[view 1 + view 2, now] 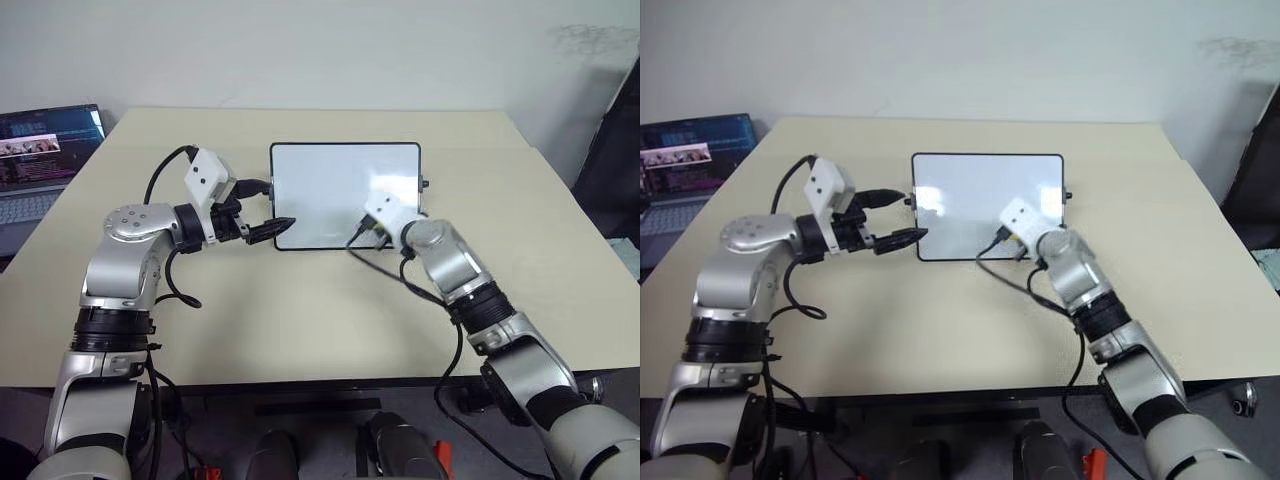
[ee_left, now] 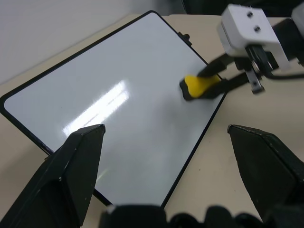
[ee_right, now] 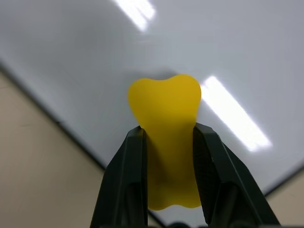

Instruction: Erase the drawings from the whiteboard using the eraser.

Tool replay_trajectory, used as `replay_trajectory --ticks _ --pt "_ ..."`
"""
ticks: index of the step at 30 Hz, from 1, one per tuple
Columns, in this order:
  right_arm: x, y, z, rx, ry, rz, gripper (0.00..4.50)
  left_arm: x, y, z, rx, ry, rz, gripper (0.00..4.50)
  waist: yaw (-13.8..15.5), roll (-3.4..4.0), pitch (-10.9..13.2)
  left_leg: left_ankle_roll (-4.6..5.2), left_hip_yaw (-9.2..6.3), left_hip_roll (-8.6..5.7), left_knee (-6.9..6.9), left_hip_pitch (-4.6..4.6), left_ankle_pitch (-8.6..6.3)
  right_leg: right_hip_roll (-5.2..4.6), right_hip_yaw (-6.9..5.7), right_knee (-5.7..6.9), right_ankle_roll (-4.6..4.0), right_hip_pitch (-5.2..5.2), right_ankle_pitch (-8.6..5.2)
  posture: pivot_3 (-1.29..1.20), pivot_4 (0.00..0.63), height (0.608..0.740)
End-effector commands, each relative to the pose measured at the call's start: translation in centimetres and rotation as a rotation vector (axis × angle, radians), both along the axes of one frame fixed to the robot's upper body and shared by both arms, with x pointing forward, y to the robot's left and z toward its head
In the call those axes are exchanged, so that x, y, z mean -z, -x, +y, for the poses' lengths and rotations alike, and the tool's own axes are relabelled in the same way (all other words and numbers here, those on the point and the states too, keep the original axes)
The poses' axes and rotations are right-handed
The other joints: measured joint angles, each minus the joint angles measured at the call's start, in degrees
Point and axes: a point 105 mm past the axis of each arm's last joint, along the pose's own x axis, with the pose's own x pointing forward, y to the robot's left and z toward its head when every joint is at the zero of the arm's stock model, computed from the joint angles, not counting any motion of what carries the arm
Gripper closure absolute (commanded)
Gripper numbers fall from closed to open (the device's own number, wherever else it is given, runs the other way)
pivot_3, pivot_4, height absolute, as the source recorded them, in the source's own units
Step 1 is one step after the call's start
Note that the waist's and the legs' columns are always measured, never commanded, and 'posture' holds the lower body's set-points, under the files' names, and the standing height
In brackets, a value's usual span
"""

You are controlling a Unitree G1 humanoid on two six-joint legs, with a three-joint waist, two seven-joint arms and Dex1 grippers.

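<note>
- At nine o'clock of the counter (image 1: pixel 300 330) sits a laptop (image 1: pixel 45 150), well clear of the work.
- My left jaws (image 1: pixel 268 212) stand wide open with nothing in them, fingertips at the board's (image 1: pixel 330 180) left edge, one above and one near the lower corner.
- The board lies flat at twelve o'clock of the counter. Its glossy face looks slippery; I judge the light frame could slide under rubbing, so bracing that left edge makes sense.
- I see no drawings anywhere on the white face; it reads clean in every view.
- My right jaws (image 3: pixel 168 142) are shut on the eraser (image 3: pixel 166 118), pinching its waist, near the board's five o'clock corner.
- The eraser bulges between the jaws, so I judge it soft; a grip at mid-length suits it.
- The head views hide the eraser behind the wrist; the wrist views show it plainly, tip on the board.
</note>
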Motion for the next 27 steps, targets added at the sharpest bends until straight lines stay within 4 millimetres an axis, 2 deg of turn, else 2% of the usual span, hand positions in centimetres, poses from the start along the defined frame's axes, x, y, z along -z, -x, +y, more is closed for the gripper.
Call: replay_trajectory --ticks 1,3,5,7,9,11,14,17,19,22,27 --pt "-3.8 2.1 0.8 -0.089 -0.209 -0.044 3.54 -1.7 0.5 -1.3 0.078 0.040 -0.043 0.00 0.50 0.02 0.03 0.00 0.01 0.00 0.00 -0.10 0.00 0.00 0.00 0.00 0.00 -0.10 0.00 0.00 0.150 0.740" --pt "-6.2 4.4 1.6 -0.204 -0.297 -0.070 3.54 -2.3 0.5 -2.2 0.122 0.067 -0.047 0.00 0.76 0.07 0.05 -0.03 0.03 -0.02 -0.03 -0.46 -0.02 0.01 -0.01 0.18 0.19 -0.49 0.05 0.00 0.150 0.740" --pt "-8.2 5.9 0.2 -0.203 -0.353 -0.078 3.54 -2.9 0.4 -3.4 0.170 0.091 -0.055 0.00 1.24 0.24 0.15 -0.06 -0.06 -0.01 -0.10 -1.35 -0.05 0.07 -0.09 0.42 0.40 -1.45 0.10 0.00 0.150 0.740" --pt "-9.9 6.6 -2.7 -0.123 -0.384 -0.097 3.54 -3.2 0.4 -4.9 0.228 0.105 -0.057 0.00 1.95 0.28 0.18 -0.06 -0.24 0.00 -0.06 -1.89 -0.05 0.08 -0.29 0.53 0.11 -1.94 0.19 0.00 0.150 0.740" --pt "-12.2 7.1 -8.2 0.054 -0.410 -0.147 3.54 -2.9 0.9 -8.0 0.330 0.119 -0.047 0.00 2.99 0.33 0.21 -0.12 -0.23 0.00 -0.11 -1.99 -0.14 -0.04 -0.47 0.45 -0.01 -1.93 -0.08 0.00 0.150 0.740" --pt "-13.1 7.9 -12.4 0.210 -0.434 -0.160 3.54 -2.4 1.5 -10.4 0.413 0.131 -0.032 0.00 4.40 0.45 0.28 -0.17 -0.13 -0.08 -0.14 -2.02 -0.26 -0.19 -0.52 0.39 0.00 -1.92 -0.24 0.00 0.150 0.740" --pt "-12.2 9.1 -15.4 0.307 -0.423 -0.128 3.54 -1.5 2.2 -12.7 0.493 0.137 -0.006 0.00 5.01 0.45 0.29 -0.11 -0.04 -0.10 -0.14 -2.02 -0.34 -0.23 -0.55 0.30 -0.01 -1.85 -0.34 0.00 0.150 0.740" --pt "-9.6 10.3 -17.8 0.396 -0.416 -0.036 3.54 -0.5 2.8 -15.3 0.561 0.130 0.004 0.00 5.05 0.45 0.29 -0.02 -0.02 -0.10 -0.11 -1.97 -0.40 -0.22 -0.53 0.28 0.00 -1.75 -0.35 0.00 0.150 0.740" --pt "-6.9 10.9 -19.0 0.450 -0.416 0.047 3.54 0.6 3.3 -17.0 0.601 0.083 -0.021 0.00 4.98 0.47 0.28 -0.02 0.06 -0.12 -0.06 -1.93 -0.40 -0.21 -0.46 0.36 0.01 -1.73 -0.35 0.00 0.150 0.740" --pt "-4.0 11.2 -18.9 0.452 -0.412 0.134 3.54 1.7 3.6 -19.0 0.620 0.111 -0.012 0.00 4.58 0.55 0.26 -0.02 0.10 -0.15 0.01 -1.83 -0.39 -0.21 -0.38 0.46 0.02 -1.66 -0.35 0.00 0.150 0.740" --pt "-3.1 11.0 -18.8 0.440 -0.411 0.159 3.54 2.5 3.7 -19.8 0.611 0.119 -0.011 0.00 3.58 0.57 0.27 -0.01 0.11 -0.16 0.07 -1.79 -0.39 -0.18 -0.31 0.52 0.07 -1.66 -0.33 0.00 0.150 0.740"
